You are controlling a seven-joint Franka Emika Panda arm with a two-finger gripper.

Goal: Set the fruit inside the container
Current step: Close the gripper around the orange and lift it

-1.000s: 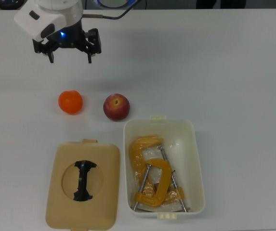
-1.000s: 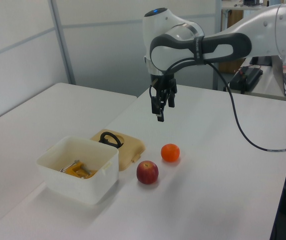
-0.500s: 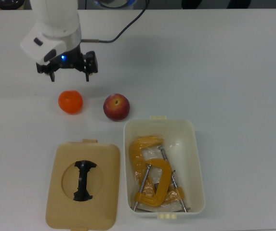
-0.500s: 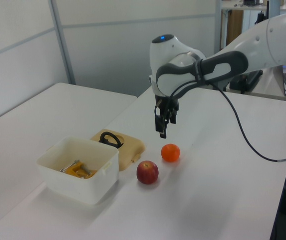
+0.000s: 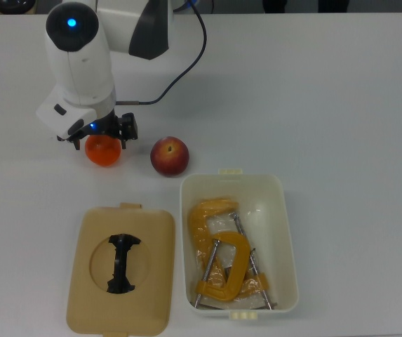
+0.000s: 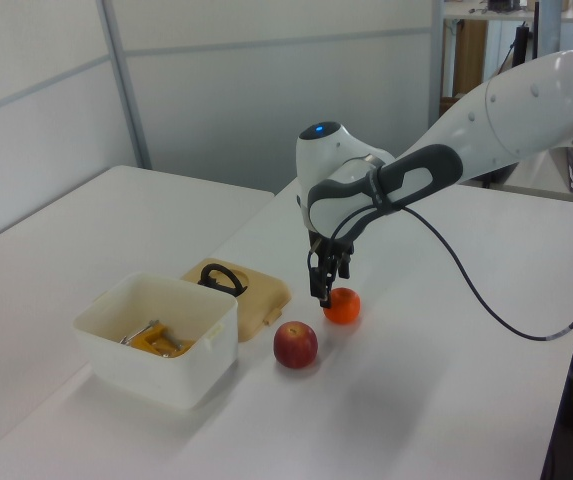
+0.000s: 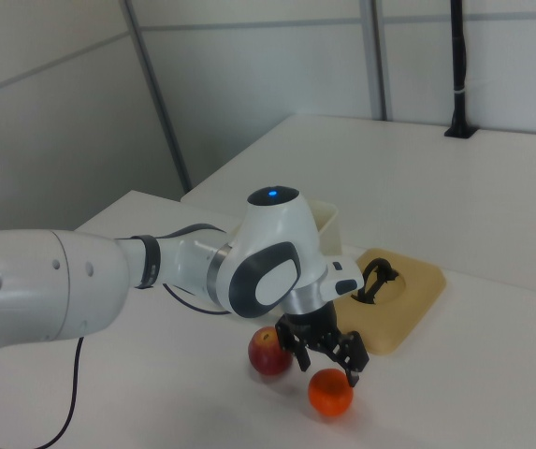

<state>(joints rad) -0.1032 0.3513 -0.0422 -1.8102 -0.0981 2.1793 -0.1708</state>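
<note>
- Two round fruits lie left of centre in the top view: bright orange mandarin (image 5: 103, 151), dark red apple (image 5: 170, 156).
- Black two-finger gripper (image 7: 325, 359) straddles the mandarin, fingers spread.
- Mandarin is probably light, smooth, roll-prone: grip across its widest girth.
- Cream-white rectangular plastic tub (image 5: 285, 232) sits lower right.

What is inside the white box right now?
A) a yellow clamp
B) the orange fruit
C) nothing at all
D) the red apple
A: the top view shows a yellow clamp lying in the white box, while the orange fruit and the red apple sit on the table outside it.
</note>
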